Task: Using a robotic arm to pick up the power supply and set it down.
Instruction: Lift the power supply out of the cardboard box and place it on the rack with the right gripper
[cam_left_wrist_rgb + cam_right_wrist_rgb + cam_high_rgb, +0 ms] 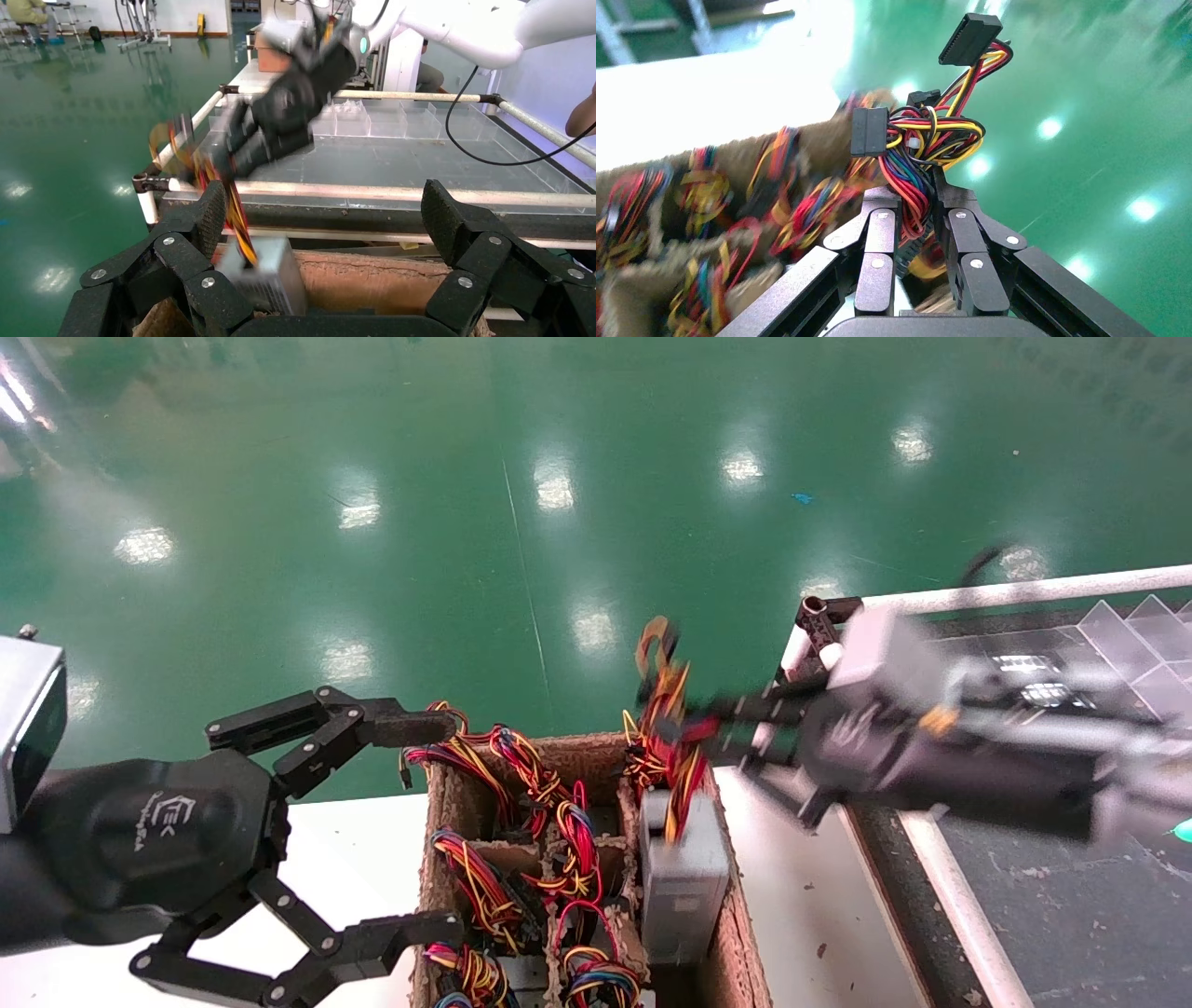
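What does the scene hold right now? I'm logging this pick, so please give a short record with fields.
right gripper: shut on the wire bundle, over the carton's right end
power supply: grey box hanging by its wires, low in the carton
carton: brown, divided, more wired units inside
left gripper: open, idle beside the carton's left side
rack: white-framed, on the robot's right

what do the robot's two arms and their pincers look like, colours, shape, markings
Both arms end in matte black two-finger linkage pincers with silver rivets at the joints. The left pincer grows from a rounded black palm printed with a white logo, behind it a silver-grey wrist block. The right pincer has the same black palm, a grey block and a thin black cable; its upper arm shell is white.
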